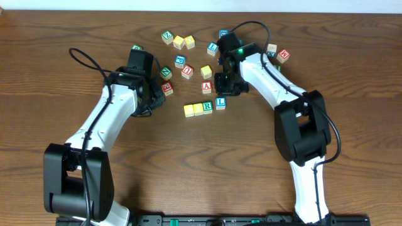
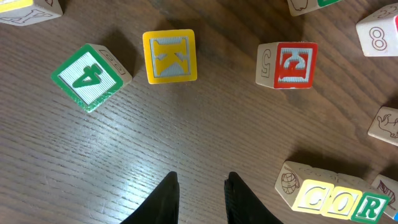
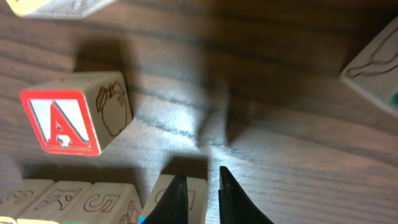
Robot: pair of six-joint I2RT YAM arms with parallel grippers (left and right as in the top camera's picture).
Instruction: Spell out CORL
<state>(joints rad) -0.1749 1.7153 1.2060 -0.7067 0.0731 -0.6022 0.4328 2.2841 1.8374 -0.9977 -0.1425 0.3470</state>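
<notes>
C cube, O cube, R cube and L cube sit in a row mid-table. L is a touch off the line; I can't tell if it touches R.

Handling, my read: light rigid wood with smooth faces, not fragile, likely to skid if bumped. I'd pinch across two opposite flat sides, centred, letter up. R crowds one side of L, so I'd use the free faces or just nudge it.

Right gripper: fingers drawn almost together, a slit of table between them, gripping nothing, poised over a pale cube. Left gripper: a wider gap, empty, parked off to the side.

Views: overhead gives me the row and L's offset, but the yellow tops read blank. Left wrist actually reads C, O, R, with L partly out of frame. Right wrist shows the fingers' position over the cube and the red A cube nearby, but no letter on the target.
</notes>
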